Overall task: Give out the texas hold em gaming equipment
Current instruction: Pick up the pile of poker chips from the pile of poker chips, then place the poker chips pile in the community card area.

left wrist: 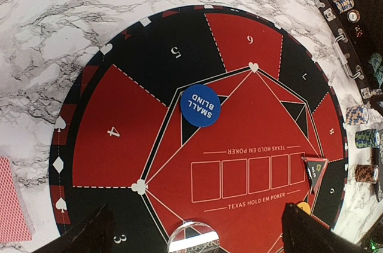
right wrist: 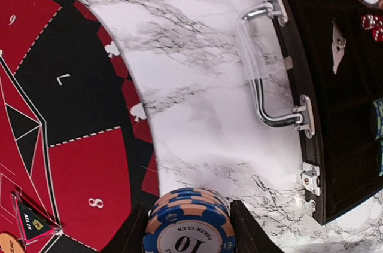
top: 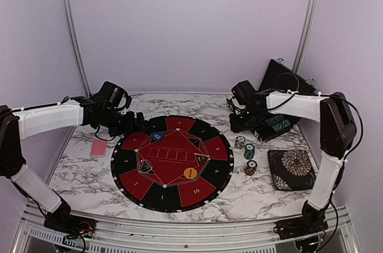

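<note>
In the right wrist view my right gripper [right wrist: 190,229] is shut on a blue-and-orange stack of poker chips [right wrist: 190,220], low over the marble beside the mat's sector 8. From above, that stack [top: 240,143] sits under the right gripper [top: 240,133], with two more chip stacks [top: 249,151] [top: 251,167] close by. A blue "small blind" button [left wrist: 200,106] and an orange button [top: 190,173] lie on the round mat [top: 137,178]. My left gripper [left wrist: 194,238] is open over the mat, above a clear round disc [left wrist: 192,240]. Pink-backed playing cards [top: 99,148] lie left of the mat.
The black hinged case [top: 281,85] stands open at the back right with more chips [top: 278,124] inside; its metal handle [right wrist: 263,94] faces the mat. The dark flower-patterned tray [top: 291,169] lies at the right front. A small triangular marker [left wrist: 315,169] rests on the mat.
</note>
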You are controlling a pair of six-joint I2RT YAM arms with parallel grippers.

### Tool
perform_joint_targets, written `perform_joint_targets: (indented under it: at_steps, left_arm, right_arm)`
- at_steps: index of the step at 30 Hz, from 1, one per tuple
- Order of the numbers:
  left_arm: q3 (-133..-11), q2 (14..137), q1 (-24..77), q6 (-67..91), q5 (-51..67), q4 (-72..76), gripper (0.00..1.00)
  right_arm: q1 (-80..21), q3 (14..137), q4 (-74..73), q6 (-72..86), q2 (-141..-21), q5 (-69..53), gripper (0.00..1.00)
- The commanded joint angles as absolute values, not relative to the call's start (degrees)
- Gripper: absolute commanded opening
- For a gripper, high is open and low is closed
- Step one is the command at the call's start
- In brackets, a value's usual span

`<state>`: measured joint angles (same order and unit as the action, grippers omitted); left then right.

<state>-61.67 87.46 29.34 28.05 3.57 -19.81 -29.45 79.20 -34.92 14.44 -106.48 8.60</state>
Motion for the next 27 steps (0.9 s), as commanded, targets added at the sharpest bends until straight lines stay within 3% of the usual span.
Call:
perform_joint_targets:
  at_steps: [1, 27]
  left_arm:
    - [-62.58, 87.96, 29.09, 27.70, 3.45, -19.83, 0.99]
    - [-60.56, 86.26, 28.74, 27.51, 3.69, -19.80, 0.99]
  right_arm:
    - [-33.22, 85.47, -36.33, 13.54, -109.29, 9.91, 0.32]
    - [-51.94, 122.11, -43.19, 10.30, -139.08, 9.00, 0.32]
